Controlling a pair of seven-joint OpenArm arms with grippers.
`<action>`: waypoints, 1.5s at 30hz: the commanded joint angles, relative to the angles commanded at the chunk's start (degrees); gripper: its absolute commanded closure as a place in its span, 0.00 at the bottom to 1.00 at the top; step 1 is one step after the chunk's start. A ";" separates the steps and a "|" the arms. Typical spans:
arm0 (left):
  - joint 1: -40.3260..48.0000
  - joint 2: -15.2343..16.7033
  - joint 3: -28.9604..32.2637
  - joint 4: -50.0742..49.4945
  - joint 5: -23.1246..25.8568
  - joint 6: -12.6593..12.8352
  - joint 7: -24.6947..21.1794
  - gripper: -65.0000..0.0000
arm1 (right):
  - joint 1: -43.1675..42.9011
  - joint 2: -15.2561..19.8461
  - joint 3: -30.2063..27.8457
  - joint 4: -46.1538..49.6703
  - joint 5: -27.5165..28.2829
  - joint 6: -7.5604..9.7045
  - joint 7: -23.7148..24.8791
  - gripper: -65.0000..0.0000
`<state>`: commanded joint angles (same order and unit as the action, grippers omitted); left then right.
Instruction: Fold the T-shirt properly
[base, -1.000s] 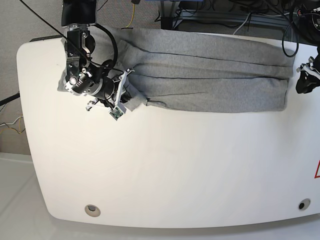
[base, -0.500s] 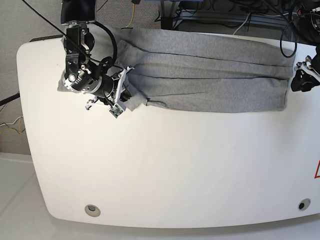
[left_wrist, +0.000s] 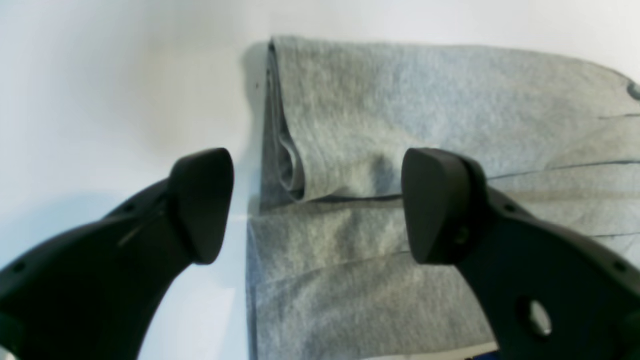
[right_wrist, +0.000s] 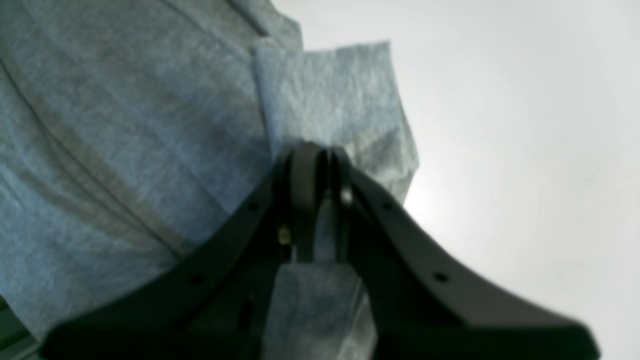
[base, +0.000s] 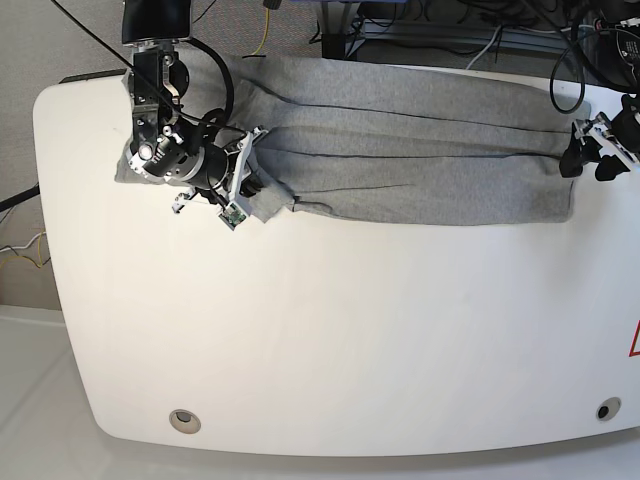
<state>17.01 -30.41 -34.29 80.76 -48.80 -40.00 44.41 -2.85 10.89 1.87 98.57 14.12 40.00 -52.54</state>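
The right gripper (right_wrist: 320, 165) is pinched together on a flap of the T-shirt (base: 420, 150), with grey cloth caught between its two black fingers (right_wrist: 305, 175) in the right wrist view. In the base view this gripper (base: 250, 195) sits at the shirt's left end, where a small corner of fabric sticks out toward the near side of the white table (base: 350, 340).

The left gripper (left_wrist: 317, 205) has its fingers (left_wrist: 202, 200) spread wide apart and holds nothing. It hangs at the shirt's other end, one finger over bare table and the other over the cloth. The folded edge of the shirt (left_wrist: 400, 150) lies between them, its layers stacked in visible creases.

The shirt lies stretched in a long, narrow band across the far part of the table, plain grey side up.
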 joint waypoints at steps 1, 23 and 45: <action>0.22 0.07 0.60 0.02 -0.04 0.00 0.11 0.34 | 0.45 0.04 0.02 -1.50 -0.03 0.00 0.38 0.92; -2.59 1.30 2.91 0.69 4.71 0.00 -0.81 0.63 | 0.76 0.00 3.57 1.42 2.38 0.00 -0.05 0.80; -3.11 0.90 0.14 -2.81 2.32 0.00 1.92 0.20 | -1.22 -0.10 7.02 -0.35 5.54 -0.13 -1.53 0.86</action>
<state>13.90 -29.51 -34.15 77.95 -46.48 -40.00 46.33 -4.08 10.79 8.90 98.23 19.66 39.87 -54.07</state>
